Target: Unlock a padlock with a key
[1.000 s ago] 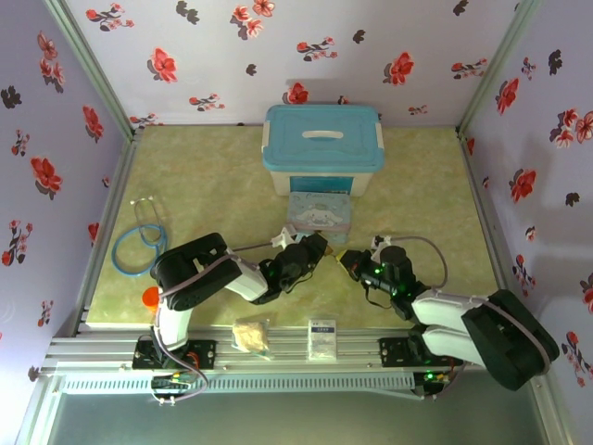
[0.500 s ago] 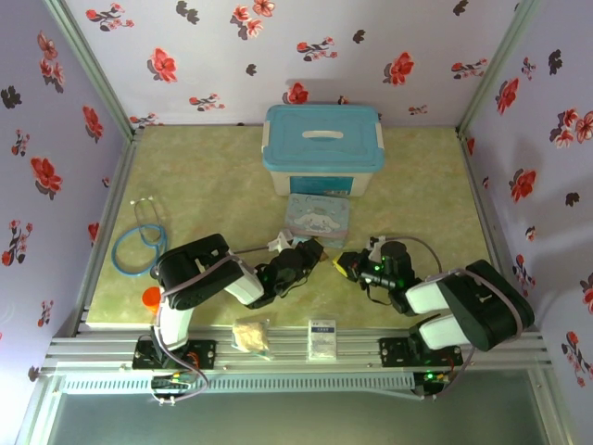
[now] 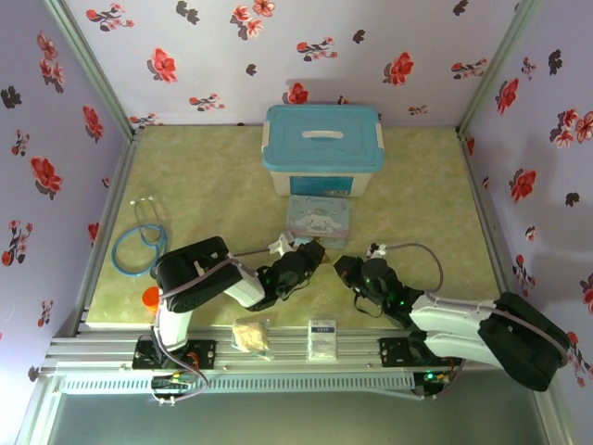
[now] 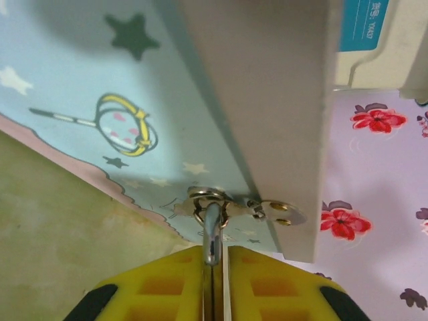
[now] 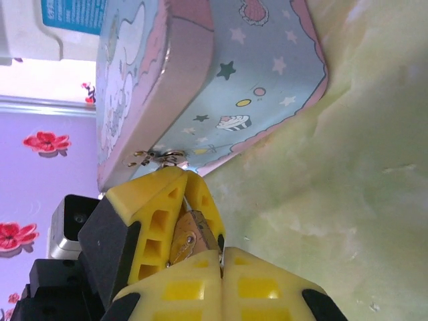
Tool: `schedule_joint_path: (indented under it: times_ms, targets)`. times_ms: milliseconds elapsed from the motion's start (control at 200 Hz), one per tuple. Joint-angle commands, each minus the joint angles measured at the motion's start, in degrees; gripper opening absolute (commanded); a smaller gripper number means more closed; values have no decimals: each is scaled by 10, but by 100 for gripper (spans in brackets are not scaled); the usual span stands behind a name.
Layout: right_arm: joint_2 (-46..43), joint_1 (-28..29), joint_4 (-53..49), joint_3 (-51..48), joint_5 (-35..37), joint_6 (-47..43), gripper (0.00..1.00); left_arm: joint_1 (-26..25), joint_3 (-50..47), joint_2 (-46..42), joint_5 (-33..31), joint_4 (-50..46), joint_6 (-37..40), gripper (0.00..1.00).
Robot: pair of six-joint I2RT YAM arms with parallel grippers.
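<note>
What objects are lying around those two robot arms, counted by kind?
Boxes: 2 (blue storage box, cartoon tin)
Stethoscope: 1
Padlock: 1
Small orange object: 1
Beige packet: 1
White card: 1
Total: 7

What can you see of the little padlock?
The padlock is tiny, with a brass-gold body and a thin silver shackle. The shackle hooks through the latch ring of the tin. The left gripper pinches it between yellow fingers, and the right gripper, shut, points at its body from close by.
</note>
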Motion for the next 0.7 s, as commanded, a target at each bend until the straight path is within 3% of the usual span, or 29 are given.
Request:
schedule_joint_path:
  times_ms: [0,230,405,695]
  targets:
    - [-21,42,-22,13,89,39,0,-37,47,-40,16,14,11,0]
    - [0,63,42,-5,149,74,0,-46,62,-49,-21,-19,10,0]
    - [1,110,20,2,224,95,0,-48,90,-64,-22,-126,-22,0]
    - [-12,155,7,-7,318,134,0,-58,86,-54,-62,-117,-59,0]
